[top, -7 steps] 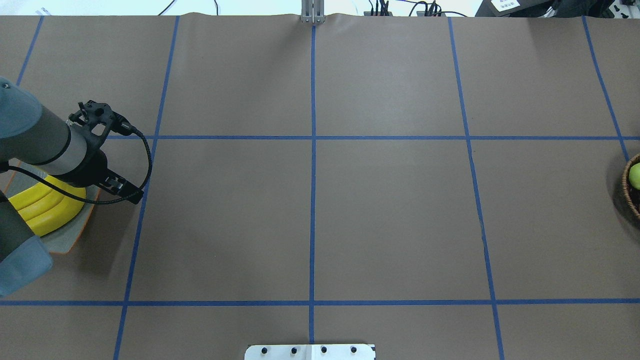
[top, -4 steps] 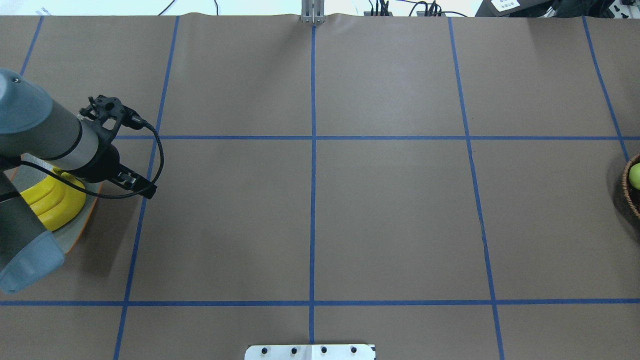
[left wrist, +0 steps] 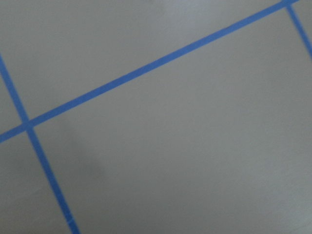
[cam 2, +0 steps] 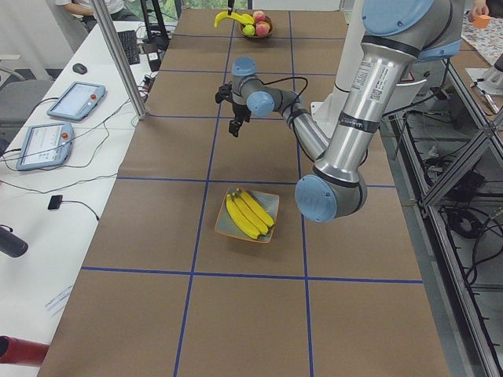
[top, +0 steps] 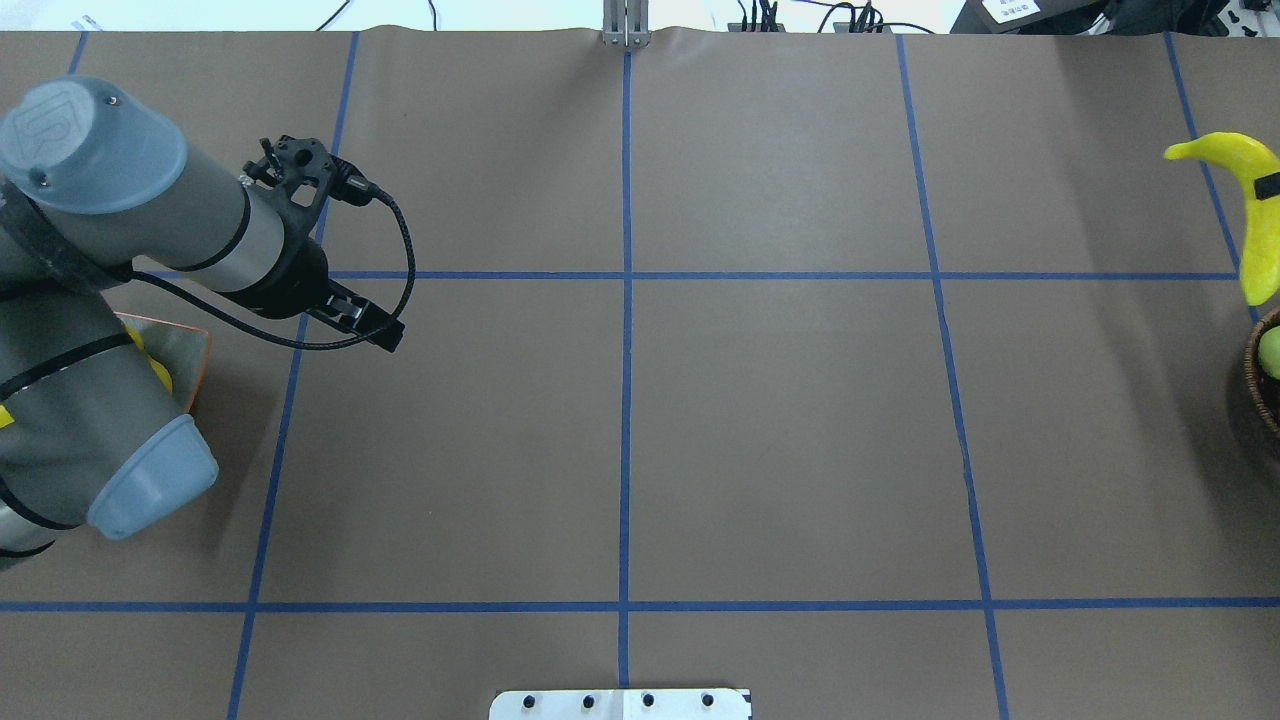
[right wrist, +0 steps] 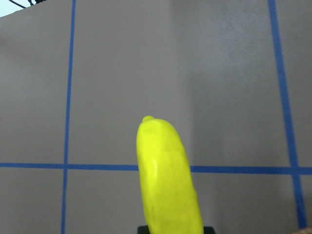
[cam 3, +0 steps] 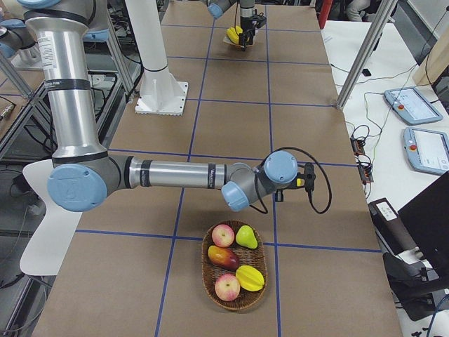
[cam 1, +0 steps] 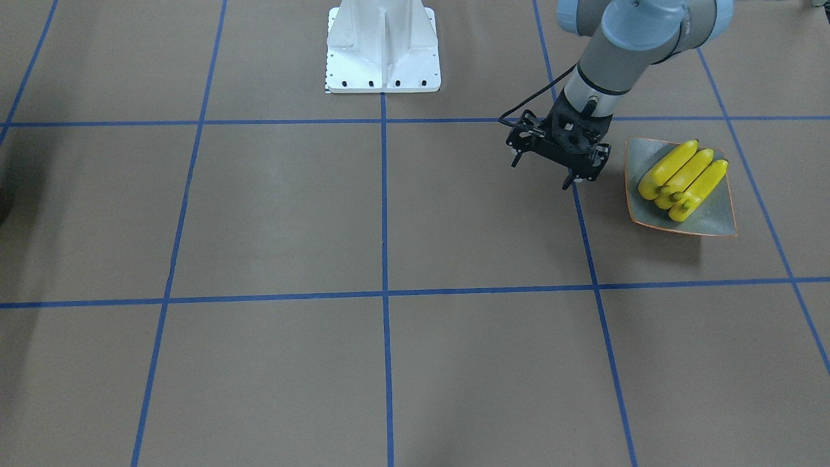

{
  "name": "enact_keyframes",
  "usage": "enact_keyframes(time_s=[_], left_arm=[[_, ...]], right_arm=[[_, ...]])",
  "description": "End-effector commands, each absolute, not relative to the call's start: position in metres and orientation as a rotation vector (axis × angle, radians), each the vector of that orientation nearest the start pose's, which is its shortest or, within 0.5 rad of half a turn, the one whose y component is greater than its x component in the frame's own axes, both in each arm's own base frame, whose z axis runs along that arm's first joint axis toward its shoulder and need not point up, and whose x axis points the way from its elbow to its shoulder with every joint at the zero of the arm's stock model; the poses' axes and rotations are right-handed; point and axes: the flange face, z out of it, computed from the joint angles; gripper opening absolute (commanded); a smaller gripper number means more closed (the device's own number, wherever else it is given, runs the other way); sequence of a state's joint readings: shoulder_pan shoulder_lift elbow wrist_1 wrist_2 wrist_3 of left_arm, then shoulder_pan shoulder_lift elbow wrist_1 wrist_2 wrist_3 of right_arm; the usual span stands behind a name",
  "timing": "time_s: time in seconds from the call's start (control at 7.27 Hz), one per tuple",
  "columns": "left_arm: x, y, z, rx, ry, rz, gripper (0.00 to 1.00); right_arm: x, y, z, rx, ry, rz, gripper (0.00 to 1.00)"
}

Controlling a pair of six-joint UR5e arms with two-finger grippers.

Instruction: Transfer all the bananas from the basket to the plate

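Observation:
Three yellow bananas [cam 1: 681, 178] lie side by side on the square grey-green plate [cam 1: 713, 219] with an orange rim. They also show in the exterior left view [cam 2: 247, 214]. My left gripper [cam 1: 550, 167] hovers above the table beside the plate, open and empty. In the overhead view my left arm covers most of the plate [top: 188, 350]. My right gripper [top: 1268, 186] is shut on a fourth banana [top: 1240, 160] and holds it in the air just beyond the wicker basket [top: 1258, 390]. The right wrist view shows this banana [right wrist: 165, 180] pointing away over the table.
The basket [cam 3: 210, 281] near the table's right end holds apples, a green pear and other fruit. The white robot base [cam 1: 382, 45] stands at the table's near-robot edge. Blue tape lines divide the brown table. Tablets lie on a side desk [cam 2: 59, 118].
My left gripper has risen and moved away from the plate toward the table's middle. The banana in my right gripper has come into view at the right edge.

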State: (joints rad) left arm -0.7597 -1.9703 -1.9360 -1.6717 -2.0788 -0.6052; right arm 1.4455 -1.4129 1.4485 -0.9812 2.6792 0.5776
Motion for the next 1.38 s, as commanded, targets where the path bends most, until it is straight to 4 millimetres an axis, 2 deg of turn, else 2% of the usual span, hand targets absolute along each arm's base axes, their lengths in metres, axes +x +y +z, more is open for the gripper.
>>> enact_keyframes(time_s=[0.0, 0.14, 0.28, 0.41, 0.55, 0.83, 0.96, 1.24], left_arm=[[0.391, -0.473, 0.264, 0.394, 1.079, 0.384, 0.99], [0.407, -0.472, 0.253, 0.394, 1.132, 0.360, 0.99], [0.420, -0.477, 0.232, 0.397, 1.153, 0.357, 0.98], [0.426, -0.481, 0.218, 0.395, 1.168, 0.343, 0.98], [0.434, -0.480, 0.204, 0.396, 1.184, 0.345, 0.98], [0.455, -0.473, 0.187, 0.381, 1.207, 0.358, 0.98], [0.456, -0.470, 0.182, 0.387, 1.217, 0.364, 0.98], [0.465, -0.456, 0.167, 0.383, 1.255, 0.375, 0.98]], right_arm=[[-0.113, -0.601, 0.460, 0.105, -1.238, -0.006, 0.00], [-0.156, -0.611, 0.419, 0.063, -1.256, 0.001, 0.00], [-0.205, -0.611, 0.377, 0.053, -1.253, 0.004, 0.00], [-0.262, -0.590, 0.339, 0.076, -1.230, 0.037, 0.00], [-0.298, -0.576, 0.312, 0.063, -1.237, 0.068, 0.00], [-0.358, -0.558, 0.265, 0.025, -1.265, 0.098, 0.00], [-0.384, -0.547, 0.250, 0.022, -1.267, 0.128, 0.00], [-0.412, -0.535, 0.222, 0.020, -1.287, 0.147, 0.00]])
